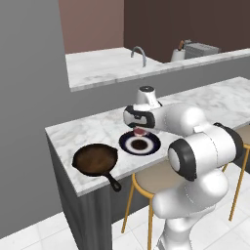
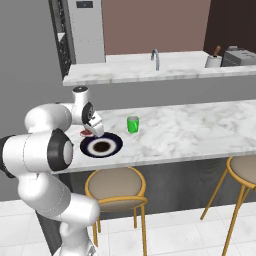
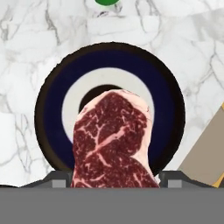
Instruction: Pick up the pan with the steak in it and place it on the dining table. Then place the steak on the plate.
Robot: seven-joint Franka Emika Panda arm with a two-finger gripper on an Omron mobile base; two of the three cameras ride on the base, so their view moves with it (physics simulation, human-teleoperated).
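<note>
Steak (image 3: 111, 140) hangs in the tool (image 1: 140, 131), clenched between its fingers, raised above the plate (image 1: 153, 143) and not touching it. In hand view the red marbled slab w/ pale fat edge covers the lower middle of the plate's white and brown centre; the navy rim (image 3: 52, 100) shows all round the top and sides. In right base view steak (image 2: 86, 133) peeks out just under the tool (image 2: 91, 131), over the plate's far-left edge.

Plate lies flat on the dining tabletop (image 1: 97, 129), near its front edge. Dark brown pattern spot on the plate's centre, below the steak.

Pan (image 1: 95, 159) sits on the same tabletop, beside the plate toward the tabletop's end, apart from it. Pan is empty, handle (image 1: 114, 182) pointing out over the front edge.

Green cup (image 2: 132, 124) stands upright on the tabletop (image 2: 190, 127) on the other side of the plate, near but not touching; its bottom edge also shows at top of hand view (image 3: 106, 1).

Two round stools w/ yellow legs under the overhang: one (image 2: 116, 187) right below the plate, another (image 2: 245, 170) further along. Behind, higher marble counter (image 2: 130, 72) w/ faucet (image 2: 155, 57); toaster (image 2: 240, 55) at its far end.
</note>
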